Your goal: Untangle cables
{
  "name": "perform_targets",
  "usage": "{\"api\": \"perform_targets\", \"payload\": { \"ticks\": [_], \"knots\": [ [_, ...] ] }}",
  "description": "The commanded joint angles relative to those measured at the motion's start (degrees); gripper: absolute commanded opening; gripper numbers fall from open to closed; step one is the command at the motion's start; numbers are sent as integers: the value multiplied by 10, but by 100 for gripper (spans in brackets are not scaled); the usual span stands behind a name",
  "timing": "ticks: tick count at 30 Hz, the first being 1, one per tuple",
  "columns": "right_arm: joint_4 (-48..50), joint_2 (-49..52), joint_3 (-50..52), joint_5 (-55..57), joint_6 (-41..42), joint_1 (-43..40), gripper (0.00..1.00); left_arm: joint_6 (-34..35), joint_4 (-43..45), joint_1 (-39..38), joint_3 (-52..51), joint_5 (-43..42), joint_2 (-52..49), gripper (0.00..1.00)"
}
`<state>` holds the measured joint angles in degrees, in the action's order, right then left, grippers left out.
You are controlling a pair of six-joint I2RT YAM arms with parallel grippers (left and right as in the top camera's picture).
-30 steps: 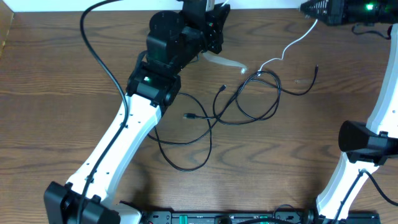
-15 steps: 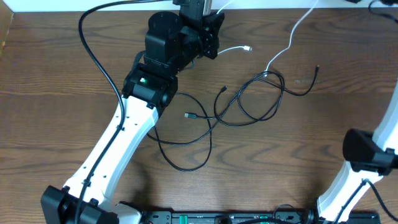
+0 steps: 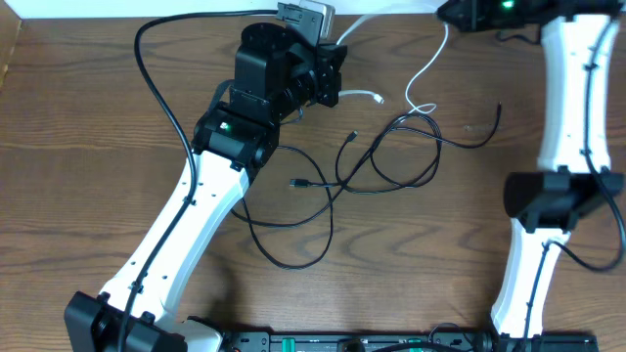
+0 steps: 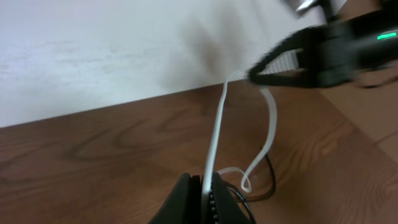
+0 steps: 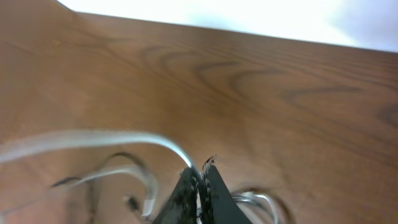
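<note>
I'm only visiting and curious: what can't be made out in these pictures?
- Overhead: the left gripper is hidden under its own black wrist; the right gripper is cut by the top edge.
- Right wrist: motion blur smears the thin white cable.
- Overhead: the long black cables' small plug ends are too small to identify.

Stretched with left arm (image 3: 196,225) from near-left corner to far edge, wrist turned rightward. Clamped tight at left gripper (image 4: 204,186) on white cable (image 4: 217,124). Reared up with right arm (image 3: 567,98) along right side, elbow mid-table, wrist angled left at far edge. Pinched closed at right gripper (image 5: 200,177) on same cable.
</note>
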<state>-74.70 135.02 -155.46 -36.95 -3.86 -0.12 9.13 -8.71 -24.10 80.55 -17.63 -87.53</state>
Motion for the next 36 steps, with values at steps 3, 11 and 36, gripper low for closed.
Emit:
{"api": "perform_targets", "payload": {
  "ticks": [3,11,36],
  "knots": [
    [74,52,-1,205,52,4,1,-5,-7,3,8,3,7,8],
    [72,42,-1,411,165,-38,1,-5,-11,3,8,4,7,8],
    [-58,37,3,26,-77,21,60,-5,-18,3,12,-84,71,7]
  ]
}}
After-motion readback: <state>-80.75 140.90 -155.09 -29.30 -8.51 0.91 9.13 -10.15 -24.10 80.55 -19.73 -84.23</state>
